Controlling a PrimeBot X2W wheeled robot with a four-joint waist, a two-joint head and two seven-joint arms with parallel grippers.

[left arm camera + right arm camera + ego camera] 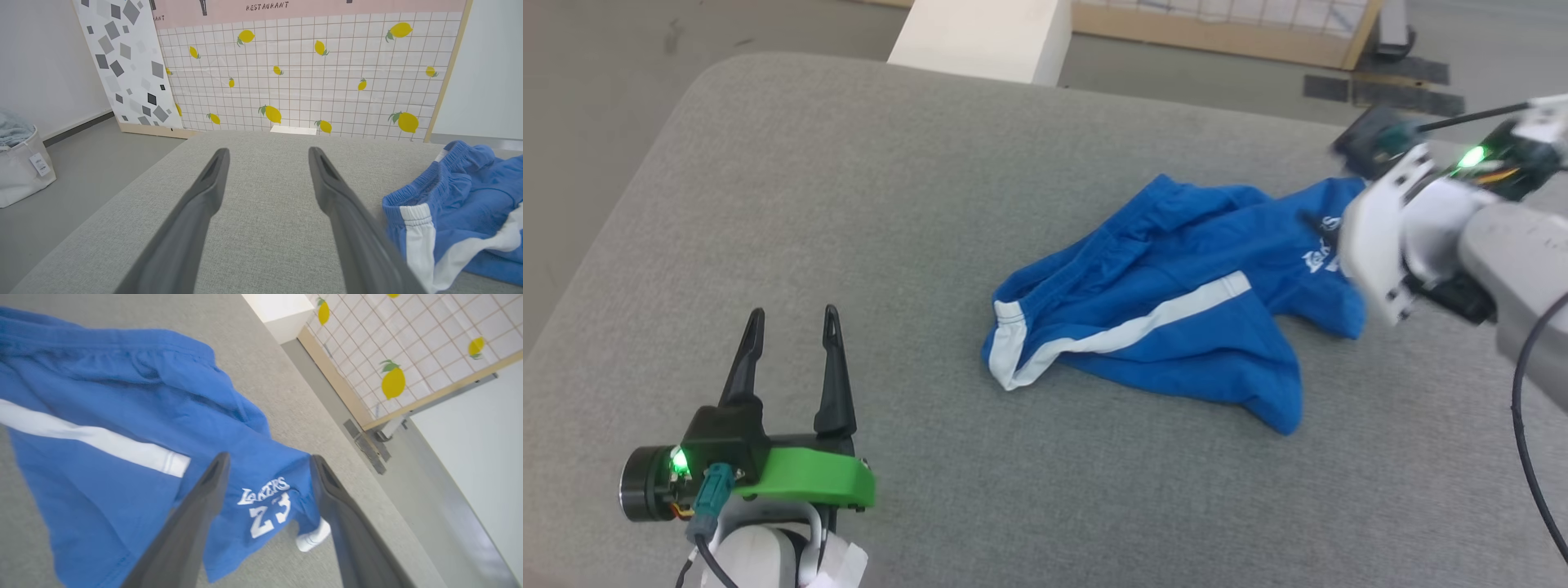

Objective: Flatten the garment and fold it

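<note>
In the head view, the garment (1176,327), a small pair of bright blue soft shorts with a white side stripe, lies crumpled right of centre on the broad grey fabric-covered surface (849,204). Its gathered waistband faces the left of the frame. The left gripper (794,314), black with a green collar, sits at the lower left with its two dark fingers spread and nothing between them, well apart from the shorts. The pale right forearm (1503,245) enters from the right edge and covers the garment's right end. In the left wrist view, the left gripper (267,151) holds its fingers wide apart above the bare grey surface (265,224), and the garment (470,204) lies at the lower right with its waistband and white stripe showing. A lemon-printed grid panel (306,81) stands behind, and a white cloth basket (16,175) sits on the floor at the left edge. In the right wrist view, the right gripper (269,461) is spread open over the garment (122,396), with the white "LAKERS 23" print (265,506) between its fingers; I cannot tell whether they touch the cloth.
</note>
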